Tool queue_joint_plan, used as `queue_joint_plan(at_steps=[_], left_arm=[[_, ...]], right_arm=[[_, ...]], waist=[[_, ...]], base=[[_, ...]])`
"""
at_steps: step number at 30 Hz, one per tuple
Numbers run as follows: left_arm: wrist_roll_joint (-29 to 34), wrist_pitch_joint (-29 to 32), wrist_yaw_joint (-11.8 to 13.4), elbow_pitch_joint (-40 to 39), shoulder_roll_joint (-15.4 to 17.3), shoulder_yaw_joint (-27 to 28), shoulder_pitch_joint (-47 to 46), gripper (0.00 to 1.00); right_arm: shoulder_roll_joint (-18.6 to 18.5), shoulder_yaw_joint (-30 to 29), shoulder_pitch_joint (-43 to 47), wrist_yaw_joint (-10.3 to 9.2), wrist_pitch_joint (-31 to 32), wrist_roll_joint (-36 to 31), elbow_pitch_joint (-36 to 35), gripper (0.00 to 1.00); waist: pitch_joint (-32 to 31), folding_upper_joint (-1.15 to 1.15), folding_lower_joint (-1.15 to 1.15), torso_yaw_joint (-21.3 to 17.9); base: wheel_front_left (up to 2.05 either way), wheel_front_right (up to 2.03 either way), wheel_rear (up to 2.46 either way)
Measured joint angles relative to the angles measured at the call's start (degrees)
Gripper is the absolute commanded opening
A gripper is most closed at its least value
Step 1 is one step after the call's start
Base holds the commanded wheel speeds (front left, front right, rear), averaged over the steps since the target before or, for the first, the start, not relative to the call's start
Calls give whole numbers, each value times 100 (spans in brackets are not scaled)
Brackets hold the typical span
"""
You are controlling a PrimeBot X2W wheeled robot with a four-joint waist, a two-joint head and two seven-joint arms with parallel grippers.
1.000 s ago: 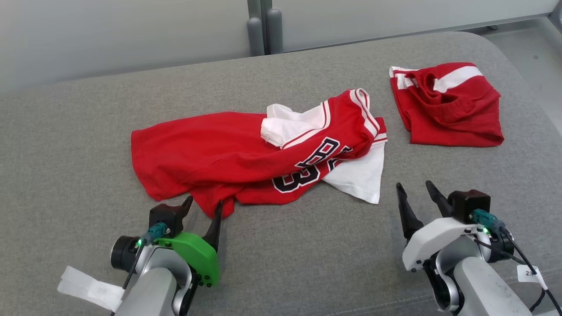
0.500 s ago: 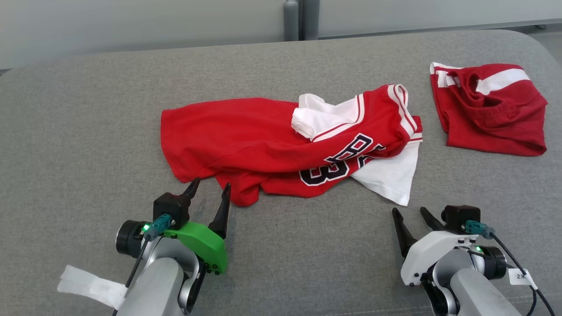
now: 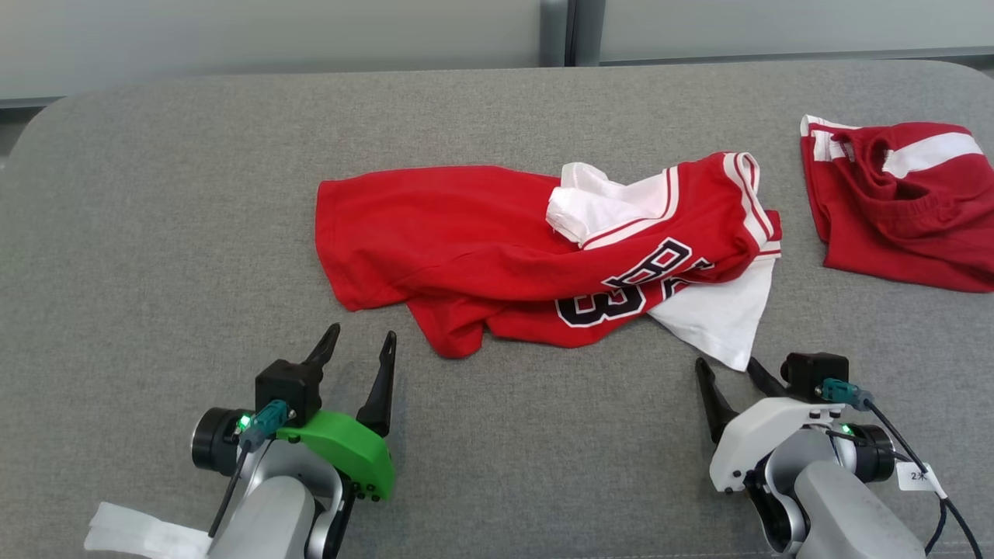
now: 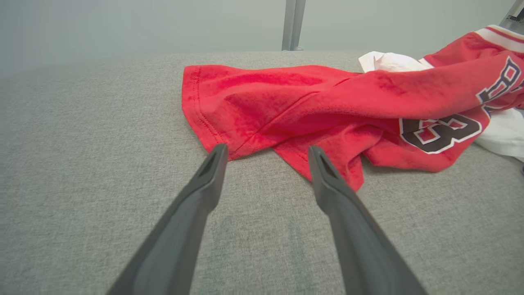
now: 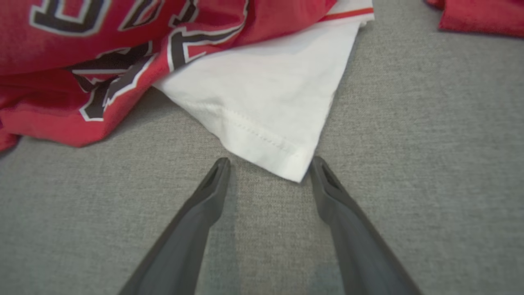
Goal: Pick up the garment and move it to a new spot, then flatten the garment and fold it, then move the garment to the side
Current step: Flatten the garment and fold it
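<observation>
Pickup seems the step in hand: the crumpled red garment [image 3: 497, 241] lies centrally on the grey tabletop [image 3: 155, 233], with the left tool [image 3: 363, 332] and right tool [image 3: 725, 363] both gaping empty at its near edges, likely needing to advance and pinch cloth.

Red jersey [image 3: 481, 241] with white sleeves, striped trim, and dark white-edged lettering with a numeral 3. It lies crumpled and unfolded mid-way across the grey fabric surface [image 3: 155, 233], long axis running left to right. Left part is fairly flat, stitched hem showing. Right part is bunched and twisted, with one white sleeve [image 3: 722, 326] splayed flat at the near right corner and a white fold [image 3: 590, 213] heaped on top.
</observation>
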Motion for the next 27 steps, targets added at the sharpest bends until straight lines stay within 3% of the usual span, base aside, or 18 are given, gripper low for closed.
queue_joint_plan(at_steps=[6, 7, 9, 14, 15, 27], left_arm=[[2, 0, 48, -154, 44, 30, 152, 100], [15, 0, 49, -178, 63, 32, 172, 100], [37, 0, 51, -241, 107, 33, 211, 100], [42, 0, 99, -336, 149, 49, 261, 100], [42, 0, 100, -374, 153, 56, 307, 100], [37, 0, 169, -608, 203, 219, 522, 100]], right_arm=[[30, -24, -176, 88, -103, 64, 245, 100], [35, -32, -204, 89, -148, 77, 282, 94], [46, -42, -272, 113, -179, 111, 347, 48], [65, -87, -380, 197, -269, 220, 506, 4], [85, -94, -397, 233, -277, 264, 575, 0], [158, -426, -691, 545, -499, 700, 400, 0]], waist=[[30, 0, 0, 11], [37, 0, 0, 11], [54, 0, 0, 10], [68, 0, 0, -3], [70, 0, 0, -15], [29, 0, 0, -211]], base=[[0, 0, 0], [0, 0, 0], [0, 0, 0], [0, 0, 0], [0, 0, 0], [0, 0, 0]])
